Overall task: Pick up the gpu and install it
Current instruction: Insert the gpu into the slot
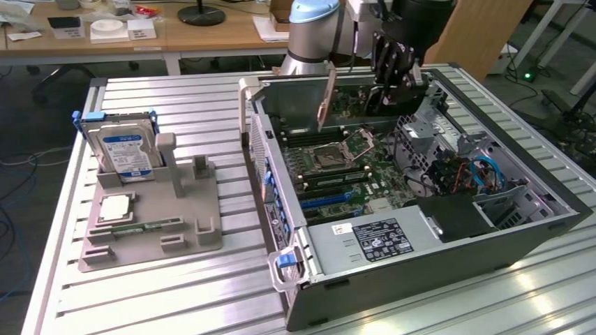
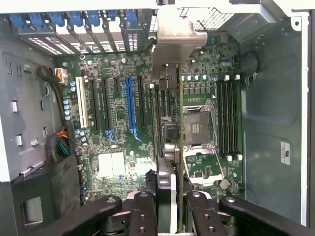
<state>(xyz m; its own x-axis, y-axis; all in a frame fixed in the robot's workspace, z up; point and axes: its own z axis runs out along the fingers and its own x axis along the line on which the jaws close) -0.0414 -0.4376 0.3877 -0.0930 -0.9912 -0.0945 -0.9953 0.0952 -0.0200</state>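
Pinching the gpu [image 2: 170, 78] edge-on, the tool [image 2: 170, 209] hangs at twelve o'clock over the case [image 1: 419, 279] in the exterior view; if it tilts, its edge could land skewed and scrape the motherboard [image 2: 118, 162].

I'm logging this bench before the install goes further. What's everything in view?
gpu: one, dark with silvery bracket, edge-on in the pincer, over the motherboard.
computer case: one, dark grey, open, exterior view's right of the table.
motherboard: one, green, inside the case.
tray: one, grey, exterior view's left of the table.
hard drive: one, silver with blue-white label, upright in the tray.
processor chip: one, silvery, flat on the tray.
memory stick: one, green, flat on the tray.
table: one, silvery, slatted, under everything.
arm: one, pale blue and grey, behind the case.
pincer: one, black, shut on the gpu.
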